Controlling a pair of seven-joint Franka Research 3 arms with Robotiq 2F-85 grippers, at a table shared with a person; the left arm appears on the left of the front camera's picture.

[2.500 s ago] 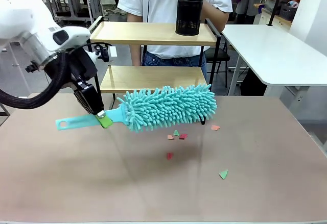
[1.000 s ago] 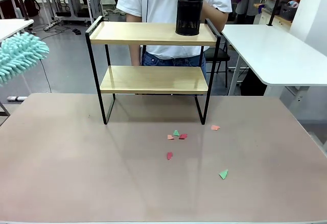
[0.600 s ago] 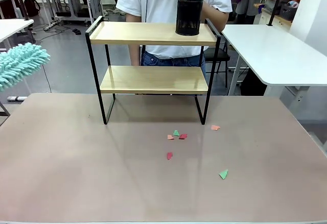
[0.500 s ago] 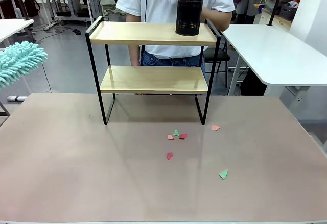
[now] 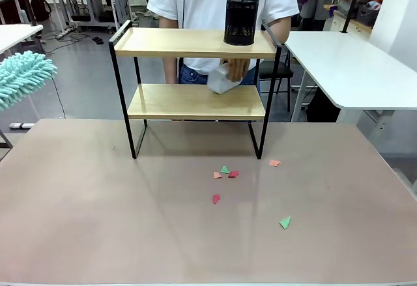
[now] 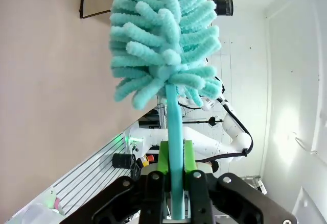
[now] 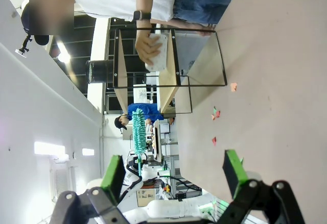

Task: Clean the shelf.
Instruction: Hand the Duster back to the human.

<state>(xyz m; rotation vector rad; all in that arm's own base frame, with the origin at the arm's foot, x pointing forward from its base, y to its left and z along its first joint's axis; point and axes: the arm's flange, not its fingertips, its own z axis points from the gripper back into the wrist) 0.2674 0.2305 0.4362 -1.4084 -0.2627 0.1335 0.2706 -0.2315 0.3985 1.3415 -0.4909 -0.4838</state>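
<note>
A two-tier shelf [image 5: 195,71] stands at the far side of the brown table [image 5: 130,221], where a person's hand [image 5: 234,70] holds a white box-like object [image 5: 221,81] over the lower board and a black mesh cup [image 5: 242,20] sits on top. The left wrist view shows the left gripper [image 6: 174,170] clamped on the handle of a teal duster [image 6: 163,40], whose head is cut off at the front view's left edge. The right gripper [image 7: 173,170] hangs spread wide above the table, paper scraps [image 5: 225,172] lying before the shelf.

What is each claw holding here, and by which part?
The left claw is shut on the thin handle of the fluffy turquoise microfibre duster, below its head. The right claw is open, holding nothing.
</note>
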